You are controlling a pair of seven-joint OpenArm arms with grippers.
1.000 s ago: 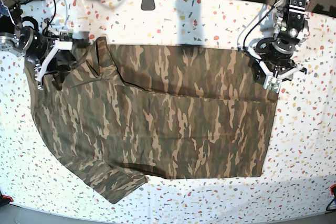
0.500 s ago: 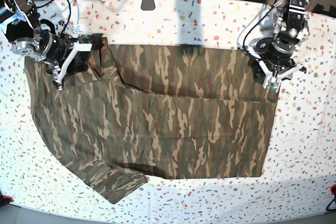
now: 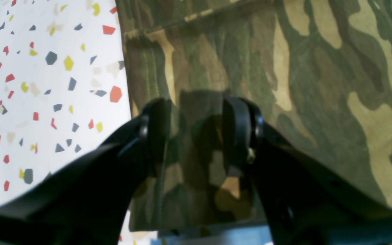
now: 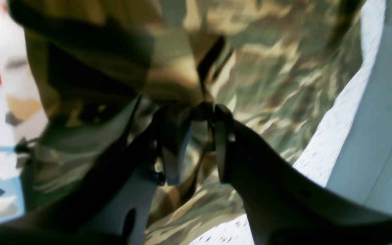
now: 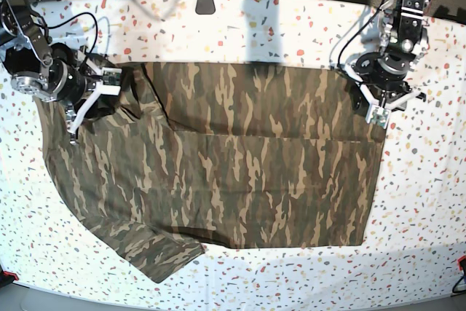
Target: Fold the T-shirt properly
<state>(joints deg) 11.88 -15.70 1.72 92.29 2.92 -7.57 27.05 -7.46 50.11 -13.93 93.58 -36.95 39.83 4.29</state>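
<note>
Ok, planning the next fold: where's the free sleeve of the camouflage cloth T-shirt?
In the base view the sleeve lies flat at lower left, pointing toward the speckled table's near edge.

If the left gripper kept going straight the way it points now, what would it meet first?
Most likely the T-shirt: the left gripper points down at the shirt's hemmed corner, jaws apart above the cloth, with the speckled table underneath. How much gap remains is unclear.

T-shirt [image 5: 218,172] covers table [image 5: 291,27] centre; bare margins around it passable.
</note>
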